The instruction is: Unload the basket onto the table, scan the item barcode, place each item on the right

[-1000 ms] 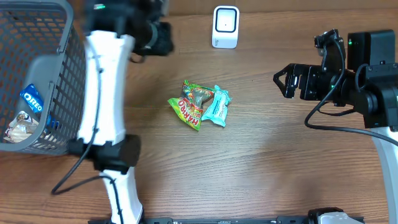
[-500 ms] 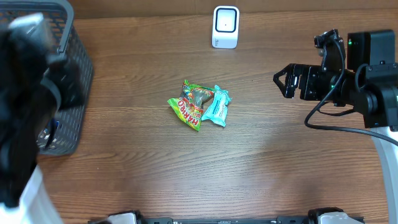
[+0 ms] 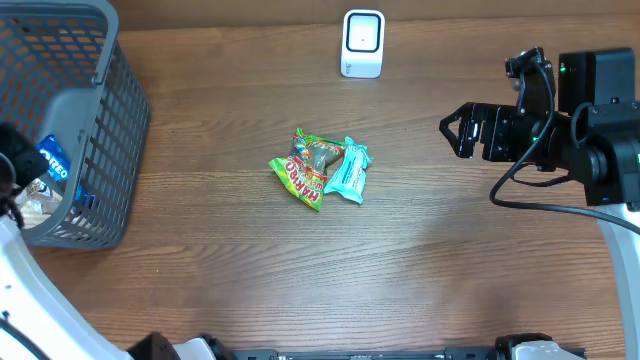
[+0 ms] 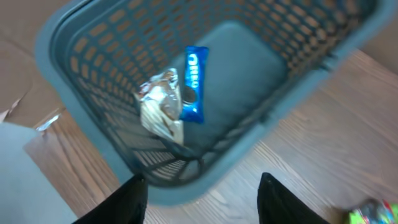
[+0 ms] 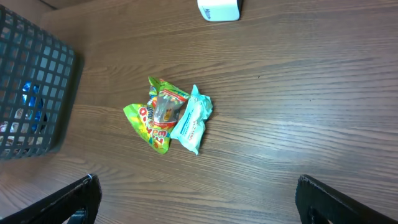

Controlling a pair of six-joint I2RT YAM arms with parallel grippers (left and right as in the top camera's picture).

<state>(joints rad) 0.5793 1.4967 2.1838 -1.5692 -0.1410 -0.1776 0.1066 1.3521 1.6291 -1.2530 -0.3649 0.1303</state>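
Partly hidden: Oreo pack behind basket mesh.

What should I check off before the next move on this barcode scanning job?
1. Left pincer open, empty, over the basket: ok.
2. Right pincer open and empty: ok.
3. Haribo bag and teal packet apart for a single pick: not ok, they touch.
4. Barcode showing on either: cannot tell.
5. Scanner unobstructed: ok.
6. Oreo packet inside the basket: ok.
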